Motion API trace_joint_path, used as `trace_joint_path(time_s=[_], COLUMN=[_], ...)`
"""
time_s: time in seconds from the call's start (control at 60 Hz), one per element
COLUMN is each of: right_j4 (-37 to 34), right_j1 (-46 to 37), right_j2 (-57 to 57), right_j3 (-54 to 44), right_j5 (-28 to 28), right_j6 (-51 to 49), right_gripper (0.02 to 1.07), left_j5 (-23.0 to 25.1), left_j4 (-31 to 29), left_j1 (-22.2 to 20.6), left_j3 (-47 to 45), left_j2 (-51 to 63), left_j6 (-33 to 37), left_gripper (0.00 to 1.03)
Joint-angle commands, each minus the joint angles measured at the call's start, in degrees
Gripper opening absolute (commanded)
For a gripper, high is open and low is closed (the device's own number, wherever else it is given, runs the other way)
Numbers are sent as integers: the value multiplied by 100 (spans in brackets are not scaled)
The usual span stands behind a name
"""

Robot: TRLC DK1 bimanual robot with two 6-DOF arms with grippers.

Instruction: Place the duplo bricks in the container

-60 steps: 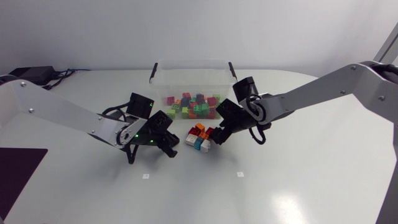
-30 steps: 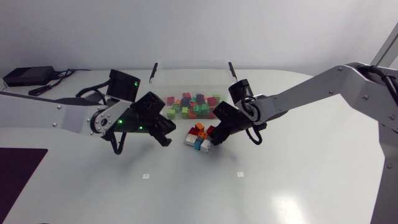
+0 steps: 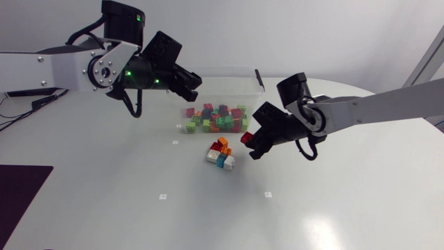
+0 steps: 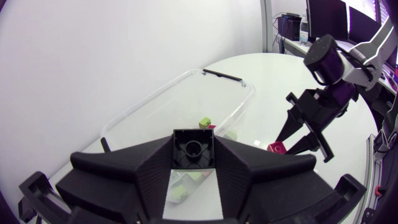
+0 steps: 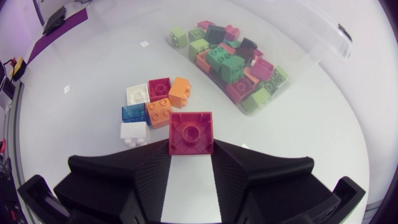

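In the container (image 3: 232, 69) lie most bricks (image 3: 216, 118); our left jaws clamp a black brick (image 4: 193, 148), our right jaws a red brick (image 5: 191, 132); a cluster (image 3: 220, 154) lies loose on the table (image 3: 333, 208).

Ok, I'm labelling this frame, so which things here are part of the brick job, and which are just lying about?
Part of the job: clear container; bricks inside it; loose bricks on the table; black brick in the left end effector; red brick in the right end effector.
Lying about: dark mat; small white markers on the table.
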Motion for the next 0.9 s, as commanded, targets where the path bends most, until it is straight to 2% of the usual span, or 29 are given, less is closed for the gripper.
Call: trace_joint_path(time_s=[0.0, 0.233, 0.517, 0.617, 0.667, 0.683, 0.7, 0.717, 0.75, 0.817, 0.883], right_j4=[-182, -569, -859, -973, -1035, -1061, -1079, -1105, -1158, -1255, -1299], right_j1=[-63, -89, -89, -80, -71, -71, -71, -71, -71, -71, -63], right_j2=[-405, -1073, -1214, -1196, -1187, -1178, -1178, -1170, -1143, -1082, -1003], right_j3=[-177, -116, 297, 535, 658, 711, 763, 825, 957, 1212, 1414], right_j5=[-12, -29, -38, -47, -47, -47, -47, -47, -47, -47, -47], right_j6=[-100, -56, 128, 234, 278, 295, 322, 348, 401, 489, 576], right_gripper=[29, 29, 29, 29, 29, 29, 29, 29, 29, 29, 29], left_j5=[37, 10, -201, -262, -289, -315, -324, -341, -350, -420, -456], left_j4=[-46, -46, -143, -222, -310, -354, -363, -380, -416, -459, -468], left_j1=[9, 89, 150, 212, 273, 291, 299, 326, 361, 387, 405], left_j3=[373, 1217, 2052, 2280, 2421, 2482, 2500, 2535, 2579, 2597, 2500], left_j2=[365, 1147, 1859, 2097, 2228, 2290, 2307, 2343, 2387, 2422, 2378], left_j6=[-192, -474, -570, -588, -623, -623, -623, -623, -623, -579, -509], left_gripper=[25, 25, 26, 40, 52, 61, 65, 75, 85, 97, 99])
